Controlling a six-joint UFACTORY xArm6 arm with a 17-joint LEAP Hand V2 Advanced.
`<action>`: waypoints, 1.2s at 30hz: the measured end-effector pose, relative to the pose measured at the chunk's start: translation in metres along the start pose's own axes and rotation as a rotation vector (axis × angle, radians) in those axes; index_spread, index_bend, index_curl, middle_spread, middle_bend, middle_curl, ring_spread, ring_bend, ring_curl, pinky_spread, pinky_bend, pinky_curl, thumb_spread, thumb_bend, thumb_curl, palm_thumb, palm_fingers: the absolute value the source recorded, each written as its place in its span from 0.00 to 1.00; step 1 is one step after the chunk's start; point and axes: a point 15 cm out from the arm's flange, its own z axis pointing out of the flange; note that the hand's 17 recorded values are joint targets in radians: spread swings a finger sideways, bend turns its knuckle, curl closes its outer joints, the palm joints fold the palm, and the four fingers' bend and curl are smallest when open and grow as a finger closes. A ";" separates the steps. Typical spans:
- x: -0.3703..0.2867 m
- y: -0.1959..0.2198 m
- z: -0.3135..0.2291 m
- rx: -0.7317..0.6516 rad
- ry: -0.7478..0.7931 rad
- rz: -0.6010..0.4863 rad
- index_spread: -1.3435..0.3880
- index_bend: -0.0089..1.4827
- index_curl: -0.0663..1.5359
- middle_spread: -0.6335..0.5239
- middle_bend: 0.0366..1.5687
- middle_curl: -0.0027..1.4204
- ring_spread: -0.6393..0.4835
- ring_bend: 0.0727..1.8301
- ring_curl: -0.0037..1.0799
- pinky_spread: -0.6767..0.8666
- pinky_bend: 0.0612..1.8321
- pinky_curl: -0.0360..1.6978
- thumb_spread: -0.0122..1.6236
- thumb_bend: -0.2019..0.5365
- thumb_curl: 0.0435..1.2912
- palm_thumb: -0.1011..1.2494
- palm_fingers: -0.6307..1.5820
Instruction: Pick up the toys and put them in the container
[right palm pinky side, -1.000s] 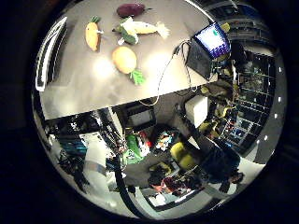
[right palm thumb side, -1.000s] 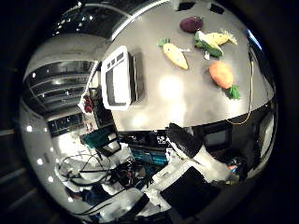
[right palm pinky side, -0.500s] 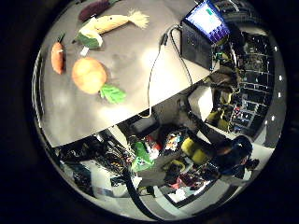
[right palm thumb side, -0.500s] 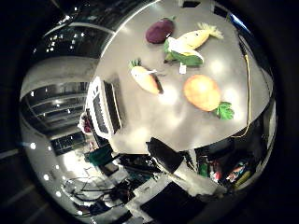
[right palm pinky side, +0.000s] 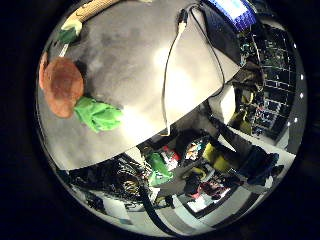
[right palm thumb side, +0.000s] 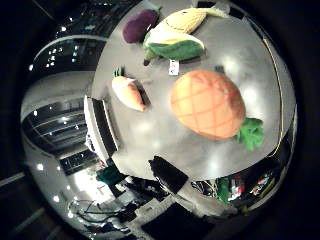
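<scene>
Several plush toys lie on the grey table (right palm thumb side: 150, 135). The orange pineapple (right palm thumb side: 207, 104) with green leaves (right palm thumb side: 250, 134) is the closest and fills much of the thumb side view. Its leaves (right palm pinky side: 97, 114) also show in the little finger side view. Beside it lie a small carrot (right palm thumb side: 127, 92), a yellow corn cob in a green husk (right palm thumb side: 177, 37) and a purple eggplant (right palm thumb side: 139, 25). The white container (right palm thumb side: 100, 130) stands at the table's edge, past the carrot. A dark fingertip and white parts of my hand (right palm thumb side: 167, 174) show; it holds nothing that I can see.
A laptop (right palm pinky side: 232, 12) with a lit screen sits at a table corner, away from the toys. Beyond the table edge (right palm pinky side: 150, 135) lies a cluttered room with shelves and equipment.
The palm has come down towards the table and over the pineapple, which looks much larger now. The toys and the container lie where they were.
</scene>
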 end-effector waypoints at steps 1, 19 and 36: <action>-0.001 -0.002 0.006 -0.005 0.000 -0.003 0.69 0.11 0.19 0.72 0.13 0.23 0.77 0.17 0.24 0.72 0.26 0.20 0.63 0.24 0.20 0.42 0.32; -0.001 -0.027 0.037 -0.035 0.012 -0.049 0.55 0.36 0.33 0.38 0.56 0.42 0.36 0.51 0.43 0.17 0.47 0.26 0.61 0.25 0.24 0.60 0.90; -0.025 -0.005 -0.157 0.190 0.060 -0.105 0.65 0.76 0.48 0.45 0.81 0.47 0.41 0.74 0.55 0.29 0.68 0.44 0.62 0.25 0.30 0.74 0.84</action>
